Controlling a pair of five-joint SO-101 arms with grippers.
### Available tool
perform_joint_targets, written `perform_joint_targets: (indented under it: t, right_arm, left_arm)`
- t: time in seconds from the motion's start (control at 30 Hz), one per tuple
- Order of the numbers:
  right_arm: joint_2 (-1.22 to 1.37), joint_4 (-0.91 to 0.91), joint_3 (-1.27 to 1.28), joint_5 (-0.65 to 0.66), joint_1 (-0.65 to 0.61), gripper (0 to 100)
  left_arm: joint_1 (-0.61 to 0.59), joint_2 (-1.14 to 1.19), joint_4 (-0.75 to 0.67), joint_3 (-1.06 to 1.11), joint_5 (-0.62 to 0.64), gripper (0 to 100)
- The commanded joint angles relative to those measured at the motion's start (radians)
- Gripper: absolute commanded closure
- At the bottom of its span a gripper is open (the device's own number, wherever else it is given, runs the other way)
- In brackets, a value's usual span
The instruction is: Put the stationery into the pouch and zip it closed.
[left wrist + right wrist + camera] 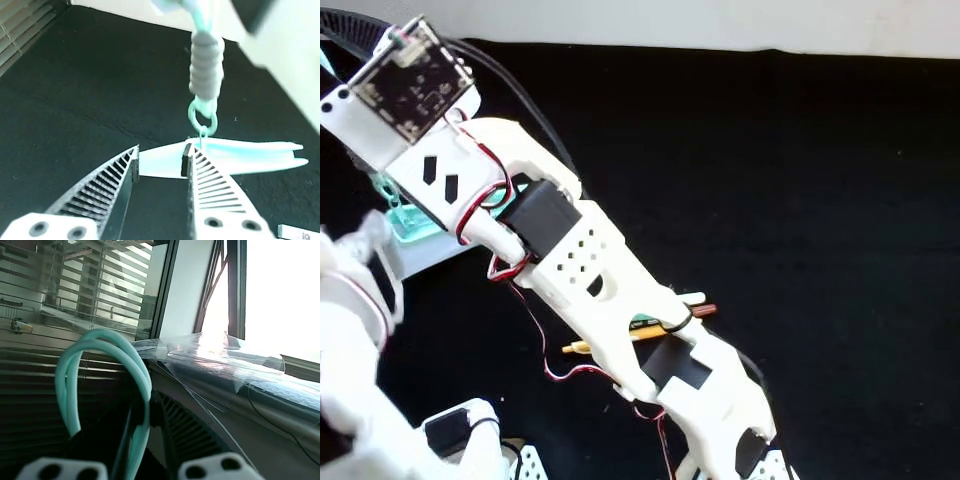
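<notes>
The pale teal pouch (420, 225) lies at the left of the black table. A teal pull cord (80, 370) is looped up from its zipper, and my right gripper (145, 412) is shut on that loop above the pouch. In the left wrist view the cord's beaded part (205, 65) and ring (202, 120) rise from the pouch (235, 157). My left gripper (161, 160) stands open at table level, with the pouch's end between its fingertips. Pens (696, 300) and a yellow pencil (576, 347) lie on the table, partly hidden under the right arm.
The right arm (590, 260) stretches diagonally from the near right to the far left, above the stationery. The left arm (350, 330) stands at the near left edge. A small white item (296, 231) lies close to the pouch. Black cloth extends to the right.
</notes>
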Motion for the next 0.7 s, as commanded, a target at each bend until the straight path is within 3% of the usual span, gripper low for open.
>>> perform_joint_targets:
  t: [0.0, 0.67]
  right_arm:
    - [-0.015, -0.021, -0.012, -0.025, 0.004, 99.2]
    - [0.054, -0.021, -0.015, -0.025, 0.01, 99.2]
  left_arm:
    - [0.016, 0.082, 0.003, -0.105, 0.008, 82]
    - [0.041, 0.025, 0.017, 0.024, 0.052, 82]
